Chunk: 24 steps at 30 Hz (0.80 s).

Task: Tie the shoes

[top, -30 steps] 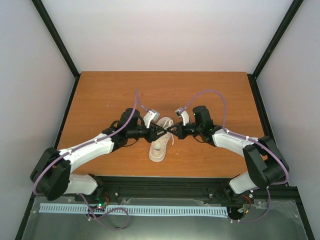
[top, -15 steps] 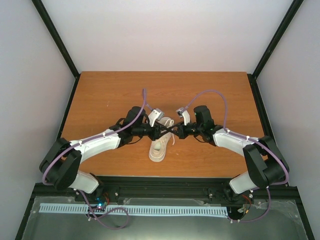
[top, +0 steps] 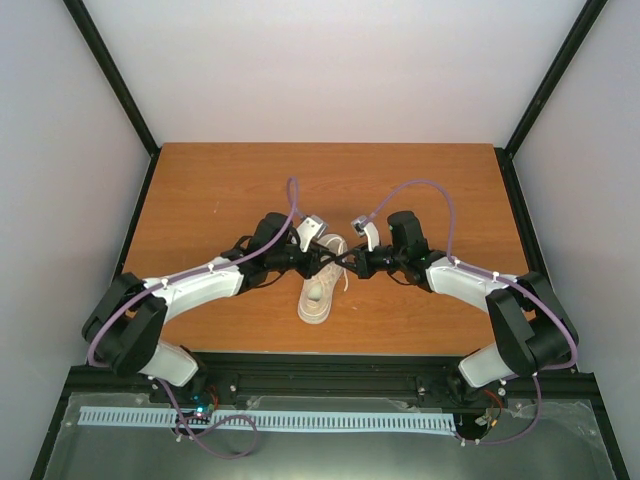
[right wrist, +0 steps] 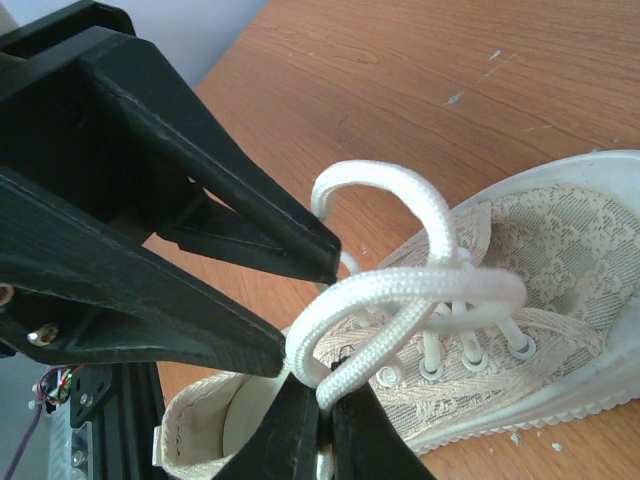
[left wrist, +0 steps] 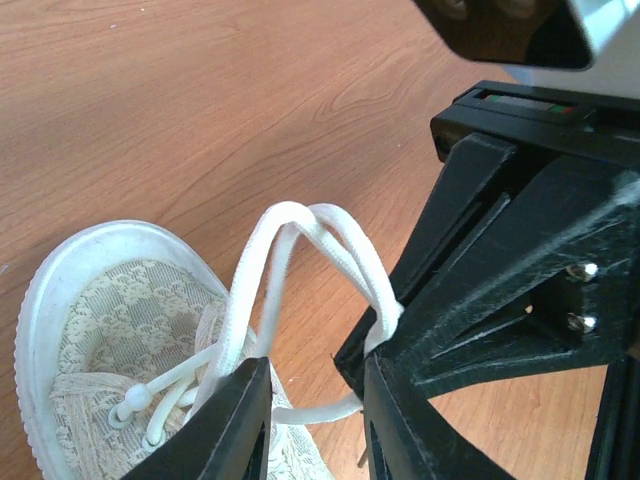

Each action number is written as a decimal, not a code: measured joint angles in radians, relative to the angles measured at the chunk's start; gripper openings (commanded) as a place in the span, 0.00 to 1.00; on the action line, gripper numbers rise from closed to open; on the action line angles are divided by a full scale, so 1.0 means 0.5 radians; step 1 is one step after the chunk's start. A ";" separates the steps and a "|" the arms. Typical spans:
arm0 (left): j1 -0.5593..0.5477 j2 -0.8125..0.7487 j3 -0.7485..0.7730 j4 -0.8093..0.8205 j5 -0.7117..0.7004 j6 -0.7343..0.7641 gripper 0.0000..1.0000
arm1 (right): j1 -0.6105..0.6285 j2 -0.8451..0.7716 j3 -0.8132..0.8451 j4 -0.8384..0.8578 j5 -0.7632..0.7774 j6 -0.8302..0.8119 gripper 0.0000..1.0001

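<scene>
The cream sneaker (top: pixel 318 295) lies mid-table with its heel toward me. It also shows in the left wrist view (left wrist: pixel 110 330) and the right wrist view (right wrist: pixel 540 270). My right gripper (right wrist: pixel 325 400) is shut on a loop of pale lace (right wrist: pixel 400 290) held above the tongue. My left gripper (left wrist: pixel 315 400) is open. Its fingers (right wrist: pixel 200 200) stand apart right beside that loop, and one lace strand (left wrist: pixel 320 405) crosses the gap between them. A lace loop (left wrist: pixel 300 215) arches from the left finger over to the right gripper (left wrist: pixel 500 260). In the top view both grippers, left (top: pixel 328 262) and right (top: pixel 345 262), meet tip to tip over the shoe.
The wooden table (top: pixel 200 190) is bordered by a black frame and pale walls on three sides. Purple cables arc above both wrists. A black rail and a white strip run along the near edge by the arm bases.
My left arm has shifted a little to the right, keeping its gripper up against the right gripper over the shoe. The right arm and the shoe have hardly moved.
</scene>
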 measured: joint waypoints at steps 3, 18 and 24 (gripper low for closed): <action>0.000 0.033 0.006 -0.001 0.002 0.029 0.29 | -0.002 0.000 0.000 -0.001 -0.005 -0.001 0.03; 0.000 0.127 0.042 -0.079 -0.158 0.171 0.28 | -0.016 0.000 -0.002 -0.037 -0.002 -0.006 0.03; 0.000 0.182 0.063 -0.088 -0.145 0.215 0.27 | -0.016 0.000 -0.002 -0.037 -0.002 -0.007 0.03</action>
